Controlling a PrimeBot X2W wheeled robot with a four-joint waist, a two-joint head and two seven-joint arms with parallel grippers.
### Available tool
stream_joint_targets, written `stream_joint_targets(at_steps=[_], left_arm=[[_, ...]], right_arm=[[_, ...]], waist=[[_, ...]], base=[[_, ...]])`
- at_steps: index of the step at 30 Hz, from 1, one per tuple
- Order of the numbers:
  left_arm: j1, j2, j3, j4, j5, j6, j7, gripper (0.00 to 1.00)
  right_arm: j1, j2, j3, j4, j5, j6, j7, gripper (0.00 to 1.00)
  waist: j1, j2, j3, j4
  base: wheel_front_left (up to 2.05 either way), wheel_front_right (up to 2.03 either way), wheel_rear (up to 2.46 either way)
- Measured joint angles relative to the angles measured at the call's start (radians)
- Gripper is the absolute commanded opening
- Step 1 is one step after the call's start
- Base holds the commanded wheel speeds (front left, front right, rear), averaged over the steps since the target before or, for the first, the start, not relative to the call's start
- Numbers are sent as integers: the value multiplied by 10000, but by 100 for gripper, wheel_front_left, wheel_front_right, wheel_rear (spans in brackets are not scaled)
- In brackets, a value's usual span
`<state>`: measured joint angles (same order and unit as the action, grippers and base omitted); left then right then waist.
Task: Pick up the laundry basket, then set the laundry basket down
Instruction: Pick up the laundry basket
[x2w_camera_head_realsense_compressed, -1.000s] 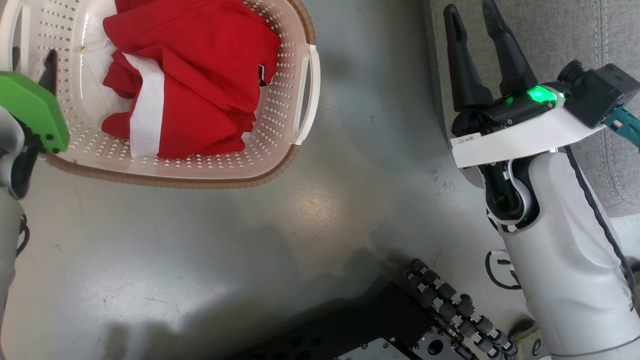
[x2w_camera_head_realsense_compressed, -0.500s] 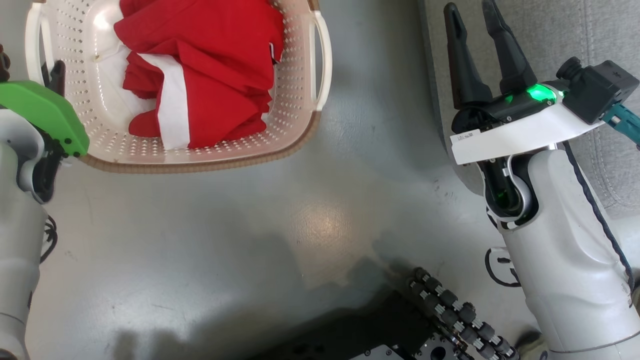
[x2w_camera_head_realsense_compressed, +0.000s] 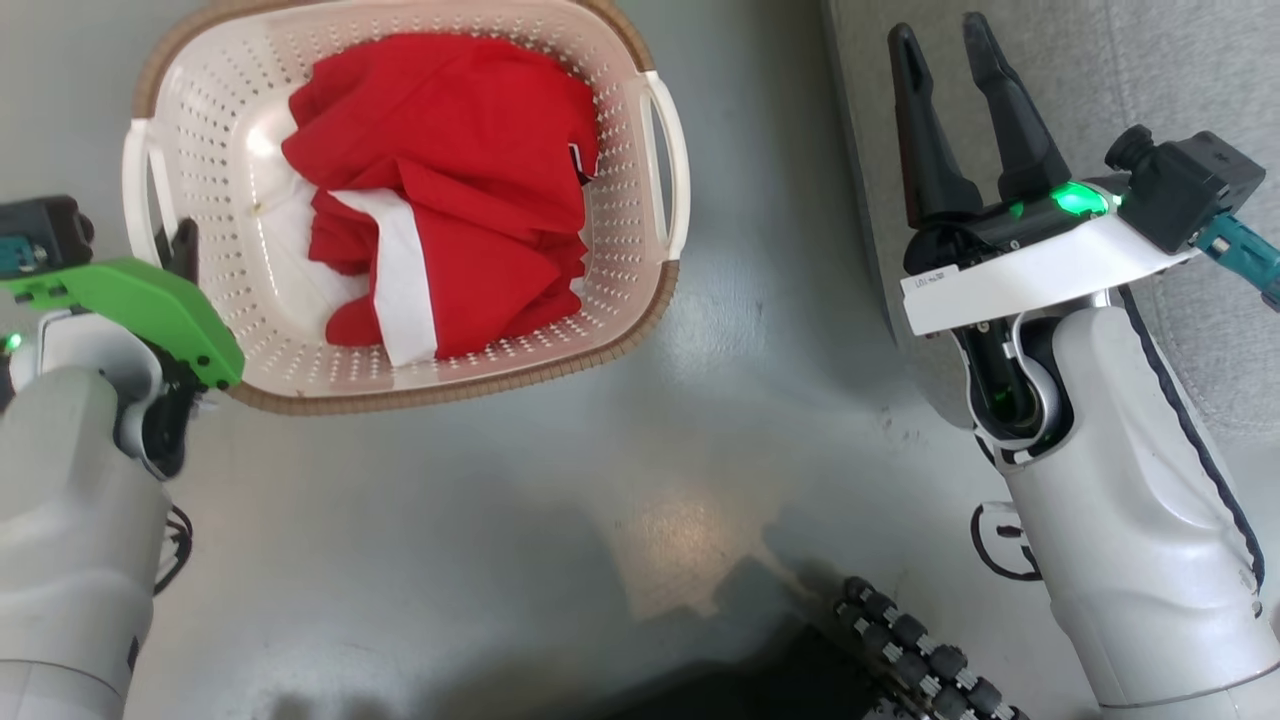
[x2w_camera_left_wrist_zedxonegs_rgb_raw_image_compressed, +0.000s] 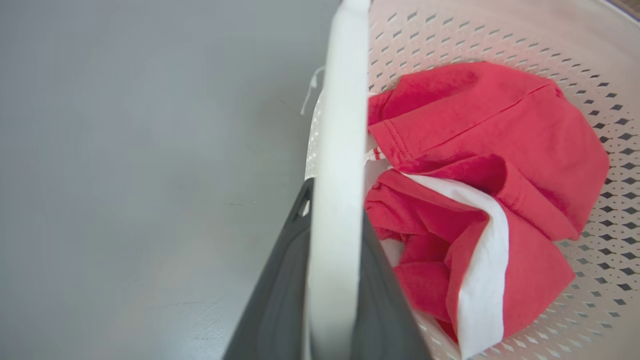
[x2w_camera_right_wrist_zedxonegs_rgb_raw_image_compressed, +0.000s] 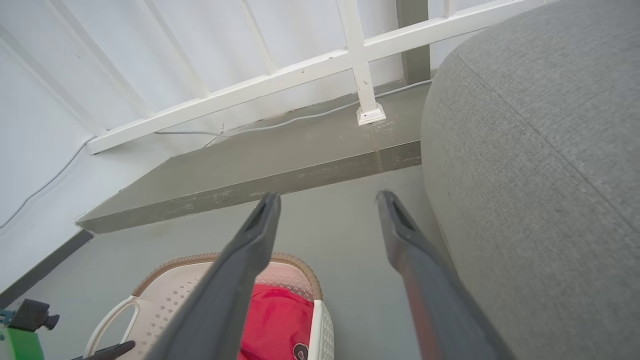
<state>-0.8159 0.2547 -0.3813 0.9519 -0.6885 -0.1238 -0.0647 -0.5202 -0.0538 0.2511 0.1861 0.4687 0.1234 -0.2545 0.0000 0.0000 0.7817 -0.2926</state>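
Left gripper (x2w_camera_left_wrist_zedxonegs_rgb_raw_image_compressed: 334, 210): clamped on the laundry basket's left handle (x2w_camera_left_wrist_zedxonegs_rgb_raw_image_compressed: 342, 100). In the left wrist view one dark finger sits outside the white bar and one inside, with no gap showing. My read is that gripping across the bar is how a single arm carries the load.

In the head view one finger pokes up through the handle slot, mid-left of frame. The laundry basket (x2w_camera_head_realsense_compressed: 460, 392) fills the upper left to centre of that view, over the grey floor (x2w_camera_head_realsense_compressed: 500, 520). The red-and-white garment (x2w_camera_head_realsense_compressed: 470, 180) is bunched inside, towards the right wall. I can't tell whether the base is off the floor. With only one handle held, I'd expect it to hang or swing to that side.

Right gripper (x2w_camera_head_realsense_compressed: 938, 32): fingers fully open and holding nothing, upper right of the head view. It's parked by the edge of the grey sofa (x2w_camera_head_realsense_compressed: 1150, 60), well apart from the basket. It looks kept out of the way, not assisting.

Compared with a second ago:
- **Camera:** the floor scuffs sit lower in frame, so the camera has moved.
- **Basket:** it has also turned relative to the sofa edge. The right handle leans the opposite way, and the far brown rim is now in frame and the left handle more fully in view.
- **Left forearm:** it reaches further in from the left edge.
- **Right gripper:** it's in nearly the same spot.
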Motion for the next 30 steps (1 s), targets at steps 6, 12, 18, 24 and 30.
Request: stream_joint_targets(at_steps=[6, 12, 18, 24, 30], left_arm=[[419, -209, 86, 305, -500, 2, -261, 0], [836, -527, 130, 497, -918, 6, -424, 0], [933, -686, 186, 681, -1066, 4, -579, 0], [968, -744, 192, 821, -1089, 4, -729, 0], [984, -725, 194, 1068, -1091, 4, -961, 0]], right_arm=[[269, 0, -27, 178, -2, 0, 0, 100], [448, -2, -33, 305, 0, 0, 0, 100], [636, -6, 2, 253, 0, 0, 0, 100], [634, -4, 121, 140, 0, 0, 0, 100], [626, -4, 207, 125, 6, 0, 0, 100]], waist=[[0, 0, -573, 95], [0, 0, -1147, 195], [0, 0, -1432, 270], [0, 0, -1235, 242], [0, 0, -1021, 166]], base=[[0, 0, 0], [0, 0, 0], [0, 0, 0], [0, 0, 0], [0, 0, 0]])
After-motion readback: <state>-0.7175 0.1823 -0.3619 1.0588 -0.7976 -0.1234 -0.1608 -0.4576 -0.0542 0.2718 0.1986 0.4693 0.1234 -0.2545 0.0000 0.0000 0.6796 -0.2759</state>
